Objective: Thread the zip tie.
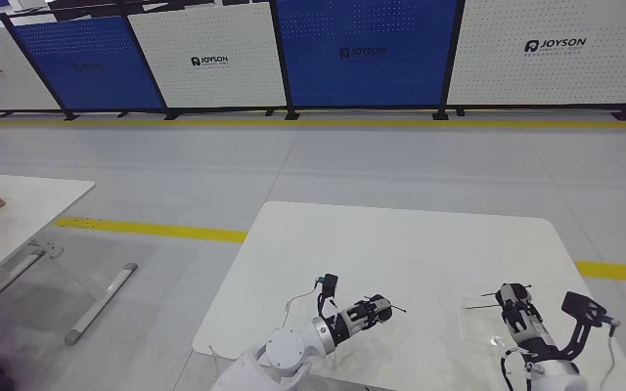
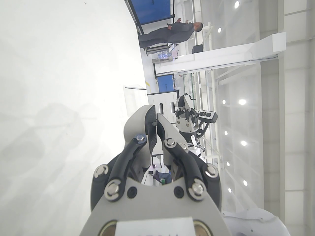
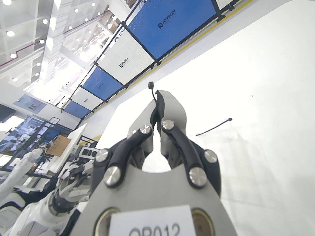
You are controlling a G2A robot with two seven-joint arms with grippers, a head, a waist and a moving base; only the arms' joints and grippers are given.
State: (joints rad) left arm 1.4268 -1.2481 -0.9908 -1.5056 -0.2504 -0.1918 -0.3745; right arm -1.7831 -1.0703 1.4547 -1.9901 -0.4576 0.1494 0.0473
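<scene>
- The right gripper (image 3: pixel 157 103), low centre in its wrist view, is clamping the zip tie (image 3: pixel 152 90) just below its head, which is poking out past the fingertips.
- The left gripper (image 2: pixel 155 120), low centre in its own view, is pressing its jaws together. Whether anything is sitting between them I cannot tell.
- A spare tie (image 3: pixel 213 127) is lying flat on the table (image 1: pixel 391 244), right of centre in the right wrist view.
- Threading looks like it is only beginning: no tail is entering a head, and the grippers are sitting well apart along the top view's lower edge.
</scene>
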